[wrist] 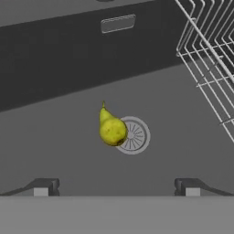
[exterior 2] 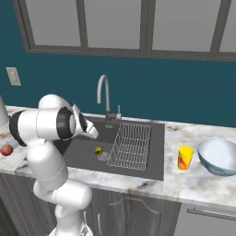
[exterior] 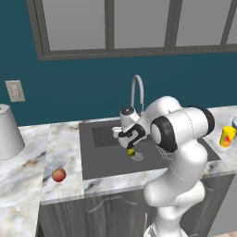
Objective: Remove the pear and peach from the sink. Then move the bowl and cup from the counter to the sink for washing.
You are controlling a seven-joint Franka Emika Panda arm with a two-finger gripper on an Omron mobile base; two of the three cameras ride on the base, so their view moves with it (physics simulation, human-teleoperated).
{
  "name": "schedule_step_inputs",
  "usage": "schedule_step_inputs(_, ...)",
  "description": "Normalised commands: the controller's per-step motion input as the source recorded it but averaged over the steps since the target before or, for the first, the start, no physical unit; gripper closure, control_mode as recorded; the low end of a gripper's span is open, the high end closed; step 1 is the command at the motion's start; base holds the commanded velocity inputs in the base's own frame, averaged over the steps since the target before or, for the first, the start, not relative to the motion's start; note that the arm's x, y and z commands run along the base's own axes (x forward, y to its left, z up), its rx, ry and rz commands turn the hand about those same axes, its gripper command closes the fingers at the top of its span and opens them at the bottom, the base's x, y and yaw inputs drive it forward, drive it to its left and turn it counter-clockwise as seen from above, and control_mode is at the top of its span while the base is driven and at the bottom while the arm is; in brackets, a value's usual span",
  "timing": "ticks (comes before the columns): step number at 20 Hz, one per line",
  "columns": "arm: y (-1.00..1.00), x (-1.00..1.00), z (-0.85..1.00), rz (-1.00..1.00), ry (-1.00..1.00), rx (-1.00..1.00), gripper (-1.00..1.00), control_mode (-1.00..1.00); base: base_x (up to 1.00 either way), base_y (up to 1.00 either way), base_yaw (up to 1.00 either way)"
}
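Claw (wrist: 116, 186) spread wide, holding nothing, hanging above the sink (exterior: 99, 159) floor. Pear (wrist: 111, 128) lies on the basin bottom touching the round drain (wrist: 133, 135), wire rack (exterior 2: 131, 145) beside it. Peach (exterior: 59, 175) sits on the marble counter (exterior: 28, 169) left of the sink, near the front edge. Yellow cup (exterior 2: 185, 158) and bowl (exterior 2: 218, 156) stand on the counter's right side. Teal wall (exterior 2: 184, 92) behind, windows (exterior 2: 115, 23) above.
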Motion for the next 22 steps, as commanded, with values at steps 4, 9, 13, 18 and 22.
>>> schedule_step_inputs(4, -0.01, 0.14, -0.17, 0.0, 0.05, 0.0, -1.0, -1.0, 0.0, 0.0, 0.0)
schedule_step_inputs(9, -0.03, 0.12, -0.17, 0.0, 0.06, 0.0, -1.0, -1.0, 0.0, 0.0, 0.0)
schedule_step_inputs(13, -0.04, 0.12, -0.19, 0.0, 0.07, 0.0, -1.0, -1.0, 0.0, 0.0, 0.0)
schedule_step_inputs(18, -0.04, 0.12, -0.2, 0.0, 0.05, 0.0, -1.0, -1.0, 0.0, 0.0, 0.0)
schedule_step_inputs(22, -0.06, 0.16, -0.18, 0.0, 0.0, -0.01, -1.0, -1.0, 0.0, 0.0, 0.0)
